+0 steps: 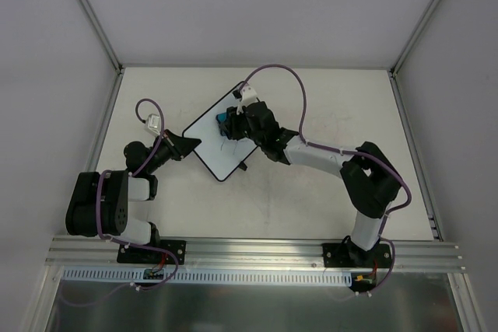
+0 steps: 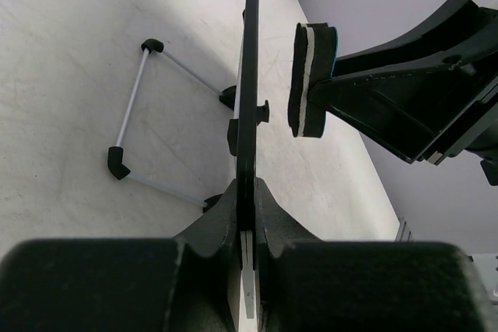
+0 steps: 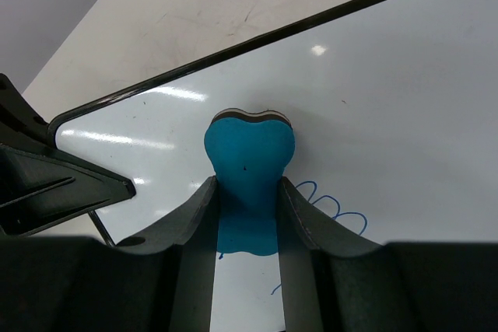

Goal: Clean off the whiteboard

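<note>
The whiteboard (image 1: 216, 155) lies turned diagonally on the table, white with a thin black rim. My left gripper (image 1: 189, 145) is shut on its left corner. In the left wrist view the rim (image 2: 250, 75) runs edge-on between my jaws (image 2: 250, 192). My right gripper (image 1: 228, 124) is shut on the blue bone-shaped eraser (image 3: 249, 145) over the board face (image 3: 389, 75). The left wrist view shows a small gap between the eraser (image 2: 311, 75) and the board. A blue looped scribble (image 3: 336, 209) is on the board beside my right finger.
A thin wire stand with black ends (image 2: 132, 114) sticks out from behind the board onto the table. The table is walled at the back and both sides. My left gripper's body (image 3: 47, 184) shows at the board's corner in the right wrist view.
</note>
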`<state>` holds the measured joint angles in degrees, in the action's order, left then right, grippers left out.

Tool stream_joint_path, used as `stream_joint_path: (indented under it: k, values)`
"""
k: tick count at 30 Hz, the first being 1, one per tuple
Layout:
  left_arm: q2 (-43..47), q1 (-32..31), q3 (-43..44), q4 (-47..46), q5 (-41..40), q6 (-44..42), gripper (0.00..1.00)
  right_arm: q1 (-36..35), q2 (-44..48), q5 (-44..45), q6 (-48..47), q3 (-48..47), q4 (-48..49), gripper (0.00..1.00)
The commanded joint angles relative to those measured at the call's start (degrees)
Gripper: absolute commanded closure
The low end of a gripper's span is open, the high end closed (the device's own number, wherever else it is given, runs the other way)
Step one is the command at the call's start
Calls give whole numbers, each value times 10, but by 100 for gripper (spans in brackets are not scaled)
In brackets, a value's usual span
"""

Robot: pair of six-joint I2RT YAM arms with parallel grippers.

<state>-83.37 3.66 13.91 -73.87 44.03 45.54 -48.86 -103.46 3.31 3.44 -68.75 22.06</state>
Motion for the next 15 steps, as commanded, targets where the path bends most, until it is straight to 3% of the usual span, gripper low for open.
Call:
stream_joint_path:
  k: [1,15]
  values:
    - [9,-4,6,-212,3,-33,100,2,-6,-19,3,-31,32,100]
    - [0,-5,-2,-208,-5,-41,100,1,-44,50,25,-53,72,100]
